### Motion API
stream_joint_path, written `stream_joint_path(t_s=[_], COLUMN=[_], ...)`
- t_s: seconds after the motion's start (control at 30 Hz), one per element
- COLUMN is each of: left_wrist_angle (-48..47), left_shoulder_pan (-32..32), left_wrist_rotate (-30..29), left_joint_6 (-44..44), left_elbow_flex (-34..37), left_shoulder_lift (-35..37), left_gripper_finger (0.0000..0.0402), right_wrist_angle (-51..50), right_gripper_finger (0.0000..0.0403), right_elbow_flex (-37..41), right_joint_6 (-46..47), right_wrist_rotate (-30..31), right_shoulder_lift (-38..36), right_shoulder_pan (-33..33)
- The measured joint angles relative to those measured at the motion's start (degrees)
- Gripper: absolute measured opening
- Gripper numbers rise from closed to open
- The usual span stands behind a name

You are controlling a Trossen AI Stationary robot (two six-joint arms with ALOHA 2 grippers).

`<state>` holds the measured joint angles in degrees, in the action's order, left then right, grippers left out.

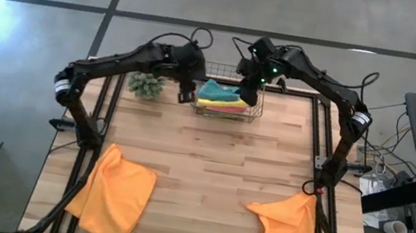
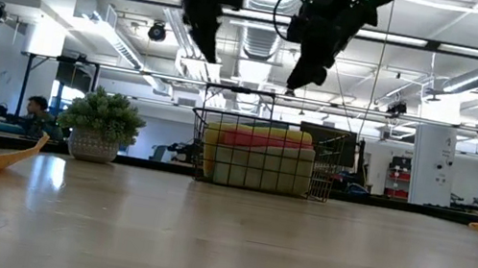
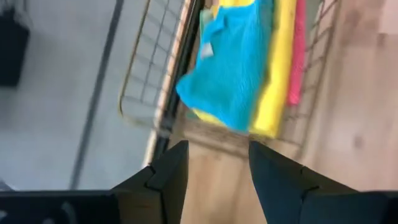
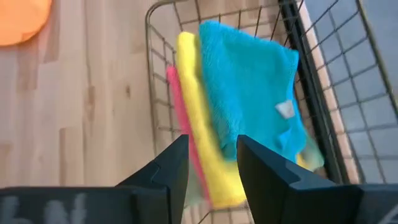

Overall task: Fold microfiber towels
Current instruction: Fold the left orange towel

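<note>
While both arms hang over the far edge, the table [image 1: 208, 167] carries the following stock, largest item first.

Table: one, pale wood planks, most of its top bare.

Arms: two, dark. Left gripper [image 1: 187, 94] hovers just left of the basket, fingers parted and holding nothing. Right gripper [image 1: 250, 95] hovers above the basket's right end, fingers likewise parted and empty; in the right wrist view the stacked cloths show straight through the gap.

Unfolded towels: two, both orange. One orange towel [image 1: 114, 191] lies at the near left, clear of the table's left edge. The second orange towel [image 1: 284, 229] lies crumpled at the near right, hanging off the near edge.

Wire basket [image 1: 226, 108]: one, far centre. It holds folded towels in a stack: teal towel [image 4: 252, 81] on top, yellow towel [image 4: 205, 124] under it, pink towel [image 4: 180, 106] below that. A paler green layer seems to sit lower still; uncertain.

Plant ball [image 1: 145, 84]: one, fuzzy green, far left of the basket, not part of the job.

Step in hand, by judgement: a folded cloth looks just deposited, with both grippers clear of the stack. Next move calls for reaching to the near edge for one orange cloth, pinching two corners and spreading it flat.
</note>
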<state>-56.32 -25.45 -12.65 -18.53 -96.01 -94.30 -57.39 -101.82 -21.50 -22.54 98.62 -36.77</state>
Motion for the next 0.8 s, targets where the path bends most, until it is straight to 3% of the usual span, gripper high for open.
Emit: stream_joint_path(t_s=[0.13, 0.3, 0.57, 0.8], left_wrist_angle=[-2.9, -2.3, 3.4, 8.1], left_shoulder_pan=[2.1, 7.9, 22.6, 35.7], left_wrist_rotate=[0.0, 0.0, 0.1, 0.4], left_joint_6=[7.5, 15.0, 29.9, 40.6], left_elbow_flex=[3.3, 13.7, 29.4, 38.6], left_shoulder_lift=[4.6, 12.0, 21.2, 22.2], left_gripper_finger=[0.0152, 0.0152, 0.0152, 0.0152], right_wrist_angle=[-1.8, -0.9, 3.9, 9.6], right_gripper_finger=[0.0116, 0.0101, 0.0069, 0.0061], right_elbow_flex=[1.7, 7.6, 14.1, 18.7], right_joint_6=[3.6, 7.2, 15.5, 23.7], right_wrist_rotate=[-0.7, -1.9, -1.2, 4.2], right_shoulder_lift=[-1.5, -3.9, -9.2, -12.5], right_shoulder_pan=[0.3, 2.7, 11.1, 18.2])
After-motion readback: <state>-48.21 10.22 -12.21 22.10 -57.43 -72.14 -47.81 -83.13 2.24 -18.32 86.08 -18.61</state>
